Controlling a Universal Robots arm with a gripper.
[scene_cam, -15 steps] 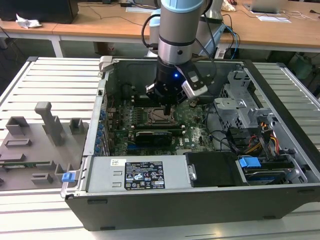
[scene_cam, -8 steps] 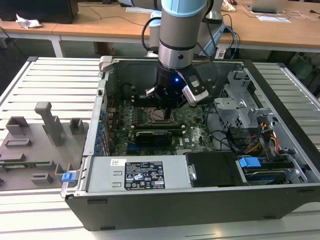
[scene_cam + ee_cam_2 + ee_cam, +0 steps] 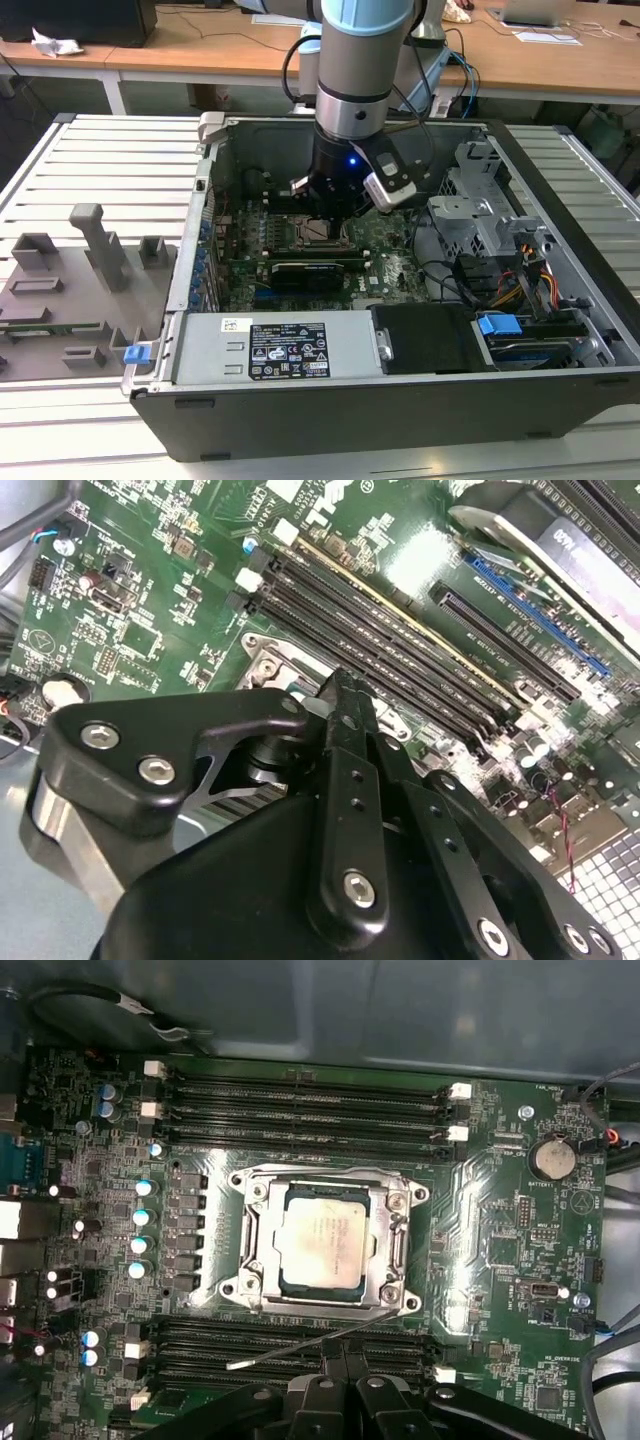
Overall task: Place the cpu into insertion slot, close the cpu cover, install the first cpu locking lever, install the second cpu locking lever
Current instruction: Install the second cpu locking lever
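The arm (image 3: 355, 60) is showing a thick round body in grey metal, with a pale blue band capping it at the top and a darker ring running around it lower down. Below the ring, the wrist section (image 3: 335, 175) is turning black, and a small blue light (image 3: 352, 160) is glowing on it. Black cables (image 3: 292, 70) are looping beside the arm. The gripper (image 3: 345, 695) is appearing in the second wrist view as matt black linkage bars, with silver screw heads (image 3: 100, 736) sitting in them.
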